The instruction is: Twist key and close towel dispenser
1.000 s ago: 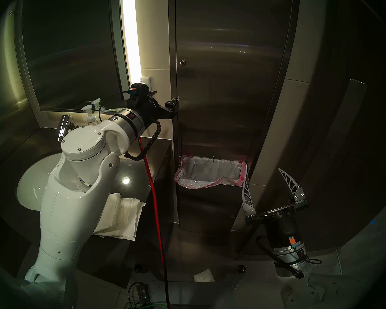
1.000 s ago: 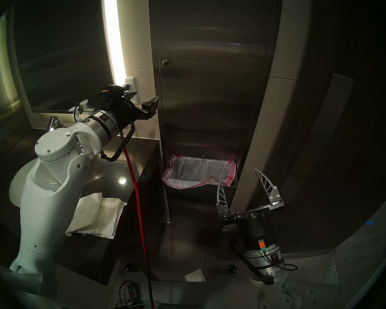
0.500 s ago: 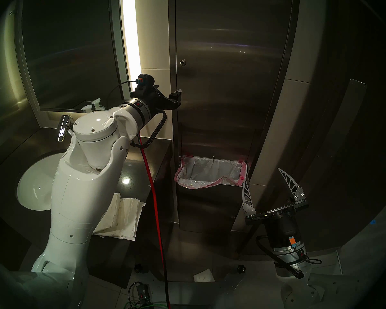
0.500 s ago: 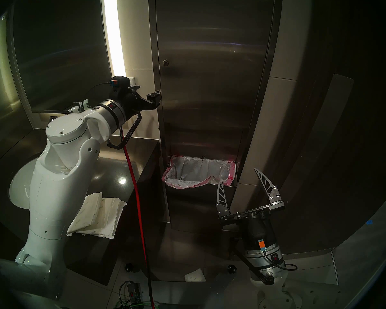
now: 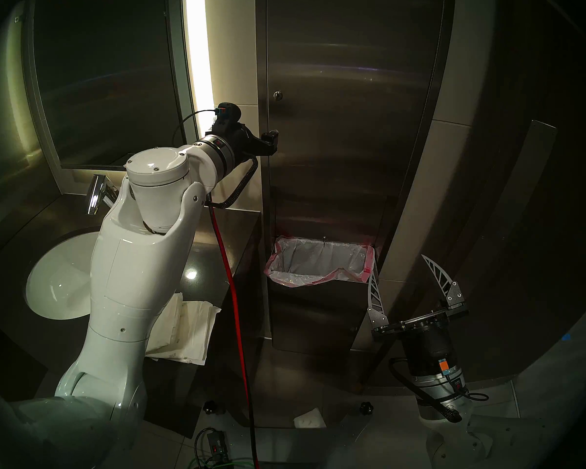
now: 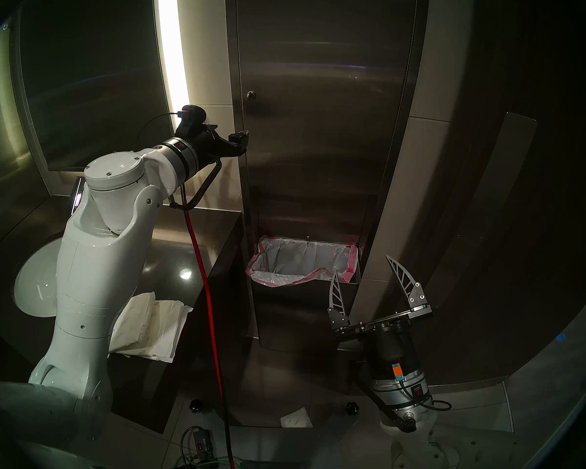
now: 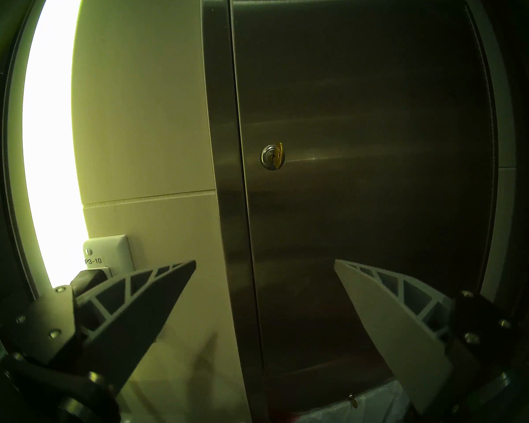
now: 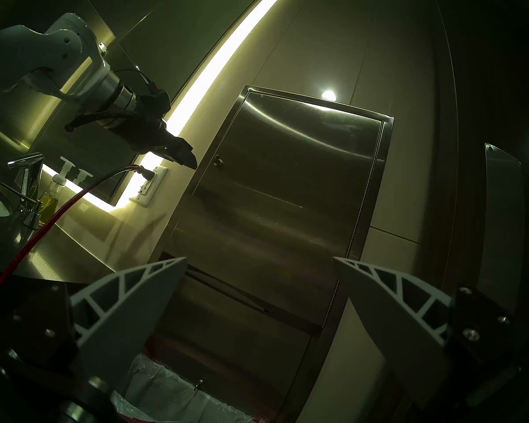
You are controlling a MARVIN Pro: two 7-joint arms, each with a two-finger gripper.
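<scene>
While the towel dispenser [image 5: 349, 96] fills the upper centre of the head view with its door seemingly flush, the left gripper [image 7: 264, 262] hangs empty, fingers apart, below the key [image 7: 278, 156] in the lock. This looks like the approach: next, rise, centre on the key, pinch, twist. The right gripper [image 5: 405, 275], lower right, is spread and idle.

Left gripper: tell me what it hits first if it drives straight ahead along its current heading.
Probably the left edge of the towel dispenser. The left gripper, open and empty, straddles the seam between frame and door, with the key and lock to the right of that line. Depth to the steel is unclear.
</scene>
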